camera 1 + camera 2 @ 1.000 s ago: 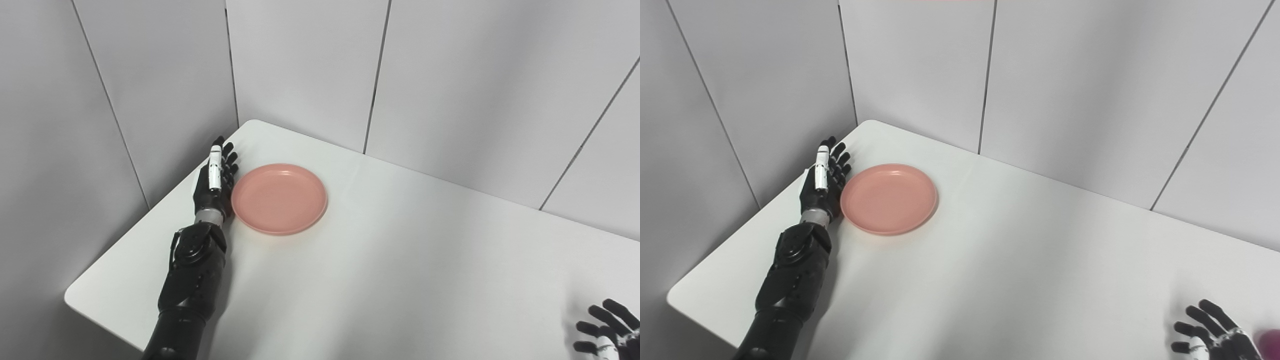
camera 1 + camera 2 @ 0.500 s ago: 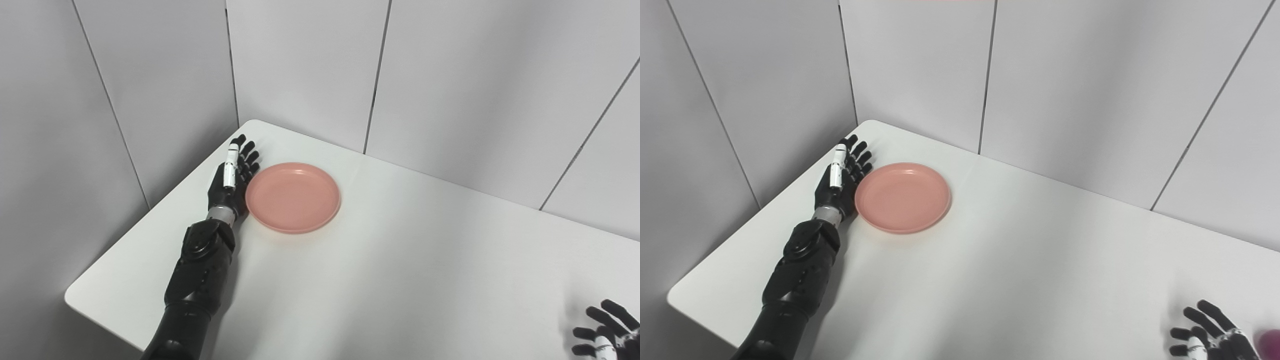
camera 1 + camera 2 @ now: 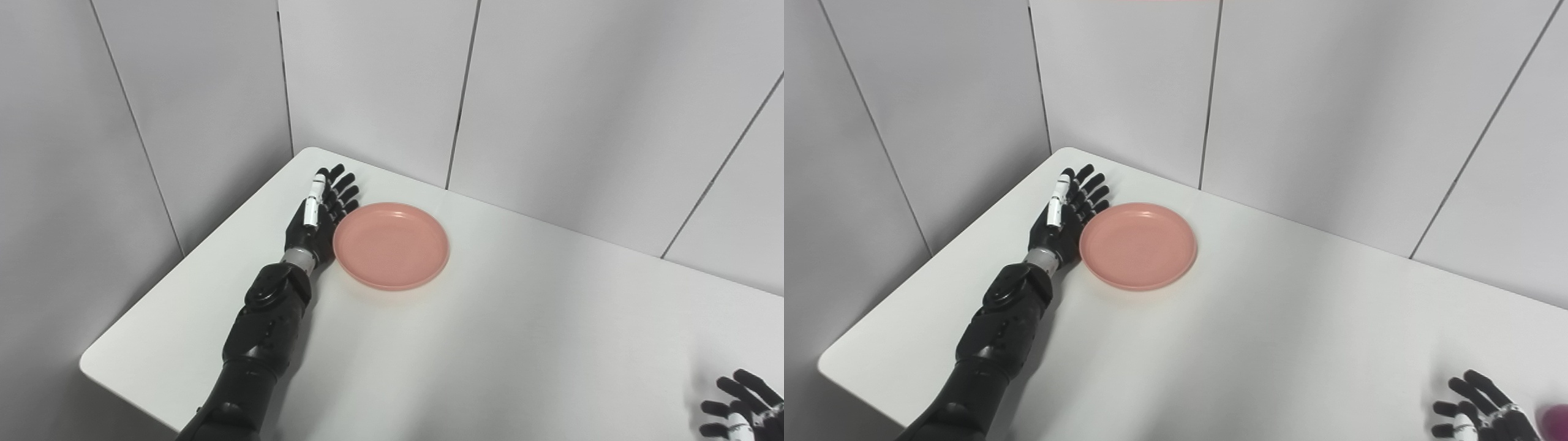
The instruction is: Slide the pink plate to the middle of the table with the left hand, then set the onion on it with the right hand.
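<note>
Near the far-left corner, the flat open left hand [image 3: 318, 217] (holding nothing) has pushed the pink plate [image 3: 391, 245] rightward; the middle remains far.

A white worktop [image 3: 490, 343] with rounded corners runs diagonally across the view, its surface smooth and glossy. Behind it stand pale grey wall panels [image 3: 367, 79], split by thin dark vertical seams and meeting at a corner near the worktop's far end.
</note>
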Controlling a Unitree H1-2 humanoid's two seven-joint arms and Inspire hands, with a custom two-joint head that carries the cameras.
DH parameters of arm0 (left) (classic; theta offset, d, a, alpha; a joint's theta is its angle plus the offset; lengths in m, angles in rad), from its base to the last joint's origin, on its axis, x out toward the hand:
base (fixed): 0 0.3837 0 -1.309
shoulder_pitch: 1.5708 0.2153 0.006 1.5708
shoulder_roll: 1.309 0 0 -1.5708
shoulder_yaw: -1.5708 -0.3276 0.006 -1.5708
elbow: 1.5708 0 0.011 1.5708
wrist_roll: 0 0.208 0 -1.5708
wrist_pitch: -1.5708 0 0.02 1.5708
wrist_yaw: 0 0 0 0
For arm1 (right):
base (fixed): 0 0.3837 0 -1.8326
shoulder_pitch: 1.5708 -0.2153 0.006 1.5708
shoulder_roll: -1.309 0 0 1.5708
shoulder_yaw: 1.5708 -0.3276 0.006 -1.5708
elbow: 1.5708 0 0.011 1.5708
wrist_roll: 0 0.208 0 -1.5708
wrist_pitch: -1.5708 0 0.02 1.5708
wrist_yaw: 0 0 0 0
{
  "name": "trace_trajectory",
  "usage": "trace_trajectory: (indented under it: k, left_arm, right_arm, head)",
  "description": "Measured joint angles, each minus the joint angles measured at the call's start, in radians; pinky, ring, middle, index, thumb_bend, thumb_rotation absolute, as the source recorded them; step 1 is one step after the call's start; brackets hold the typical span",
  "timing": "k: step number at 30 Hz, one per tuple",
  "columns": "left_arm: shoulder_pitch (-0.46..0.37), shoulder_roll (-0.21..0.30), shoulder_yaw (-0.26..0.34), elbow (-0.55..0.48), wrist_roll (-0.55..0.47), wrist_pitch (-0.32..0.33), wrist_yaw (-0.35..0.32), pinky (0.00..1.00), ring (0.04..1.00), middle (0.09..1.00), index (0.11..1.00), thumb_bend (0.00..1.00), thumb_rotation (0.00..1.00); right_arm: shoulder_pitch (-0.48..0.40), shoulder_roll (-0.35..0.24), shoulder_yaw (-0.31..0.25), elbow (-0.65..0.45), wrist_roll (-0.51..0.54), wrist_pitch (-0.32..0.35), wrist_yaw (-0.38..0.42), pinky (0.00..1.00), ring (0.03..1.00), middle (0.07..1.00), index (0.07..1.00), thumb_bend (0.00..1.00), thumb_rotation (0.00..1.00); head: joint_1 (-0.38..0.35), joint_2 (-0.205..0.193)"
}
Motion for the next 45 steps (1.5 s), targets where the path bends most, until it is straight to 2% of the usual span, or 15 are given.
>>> trace_trajectory:
  k: [6,16,17,18,21,22,23,25,27,28,30,31,34,37,45]
  left_arm:
    - [-0.036,-0.028,-0.027,0.044,0.005,-0.014,-0.023,0.86,0.878,0.877,0.856,0.36,1.0]
    - [-0.061,-0.079,-0.094,0.043,0.034,0.004,-0.024,0.88,0.892,0.894,0.878,0.36,1.0]
    - [-0.061,-0.082,-0.097,0.035,0.034,0.016,-0.024,0.89,0.896,0.898,0.881,0.36,1.0]
    - [-0.061,-0.085,-0.1,0.032,0.036,0.019,-0.026,0.88,0.899,0.902,0.883,0.36,1.0]
    - [-0.058,-0.089,-0.121,0.024,0.044,0.023,-0.032,0.89,0.901,0.902,0.885,0.35,1.0]
    - [-0.056,-0.092,-0.129,0.018,0.048,0.025,-0.033,0.89,0.901,0.902,0.884,0.35,1.0]
    - [-0.055,-0.096,-0.136,0.014,0.049,0.027,-0.034,0.88,0.899,0.899,0.88,0.35,1.0]
    - [-0.052,-0.104,-0.146,0.0,0.054,0.041,-0.034,0.88,0.899,0.9,0.878,0.35,1.0]
    - [-0.053,-0.108,-0.153,-0.004,0.055,0.052,-0.035,0.89,0.907,0.909,0.89,0.34,1.0]
    - [-0.053,-0.11,-0.156,-0.004,0.055,0.053,-0.036,0.89,0.907,0.91,0.89,0.34,1.0]
    - [-0.054,-0.113,-0.158,-0.002,0.055,0.054,-0.043,0.9,0.916,0.918,0.898,0.34,1.0]
    - [-0.055,-0.114,-0.16,-0.002,0.055,0.054,-0.046,0.91,0.925,0.925,0.906,0.34,1.0]
    - [-0.056,-0.127,-0.163,-0.001,0.055,0.054,-0.055,0.93,0.931,0.929,0.911,0.35,1.0]
    - [-0.057,-0.144,-0.167,-0.002,0.055,0.055,-0.055,0.94,0.938,0.938,0.918,0.35,1.0]
    - [-0.065,-0.183,-0.2,-0.002,0.058,0.066,-0.055,0.94,0.948,0.947,0.933,0.35,1.0]
  right_arm:
    - [0.0,0.0,-0.001,0.001,0.007,0.0,0.0,0.36,0.526,0.657,0.654,0.44,0.0]
    - [0.004,0.004,0.001,0.006,-0.003,0.0,-0.001,0.37,0.541,0.731,0.672,0.44,0.0]
    - [0.005,0.006,0.002,0.004,-0.005,0.0,-0.003,0.38,0.579,0.748,0.681,0.43,0.0]
    - [0.006,0.009,0.003,0.001,-0.008,0.0,-0.004,0.41,0.68,0.777,0.703,0.4,0.0]
    - [0.007,0.013,0.009,-0.004,-0.022,0.0,-0.008,0.42,0.757,0.818,0.729,0.39,0.0]
    - [0.007,0.016,0.009,-0.004,-0.025,0.0,-0.011,0.43,0.787,0.837,0.745,0.34,0.49]
    - [0.007,0.018,0.01,-0.004,-0.026,0.0,-0.013,0.45,0.809,0.853,0.758,0.34,0.68]
    - [0.007,0.021,0.012,-0.004,-0.031,0.0,-0.014,0.52,0.856,0.887,0.792,0.35,0.86]
    - [0.007,0.025,0.018,-0.005,-0.038,0.0,-0.015,0.64,0.892,0.916,0.836,0.38,0.91]
    - [0.008,0.028,0.019,-0.008,-0.043,0.0,-0.017,0.65,0.894,0.918,0.839,0.38,0.92]
    - [0.009,0.033,0.021,-0.013,-0.047,0.0,-0.019,0.75,0.922,0.942,0.87,0.39,0.93]
    - [0.009,0.036,0.021,-0.014,-0.048,0.0,-0.02,0.83,0.949,0.963,0.899,0.4,0.96]
    - [0.009,0.039,0.026,-0.018,-0.048,0.0,-0.019,0.94,0.98,0.99,0.943,0.4,0.99]
    - [0.009,0.038,0.03,-0.017,-0.05,0.0,-0.019,1.0,0.997,1.0,0.969,0.39,1.0]
    - [0.01,0.04,0.038,-0.017,-0.041,0.0,-0.013,1.0,1.0,1.0,0.998,0.34,1.0]
  head:
    - [0.0,0.0]
    - [-0.052,0.018]
    - [-0.058,0.021]
    - [-0.067,0.026]
    - [-0.086,0.031]
    - [-0.086,0.031]
    - [-0.091,0.029]
    - [-0.11,0.032]
    - [-0.12,0.035]
    - [-0.12,0.035]
    - [-0.127,0.04]
    - [-0.127,0.04]
    - [-0.141,0.049]
    - [-0.161,0.06]
    - [-0.207,0.081]
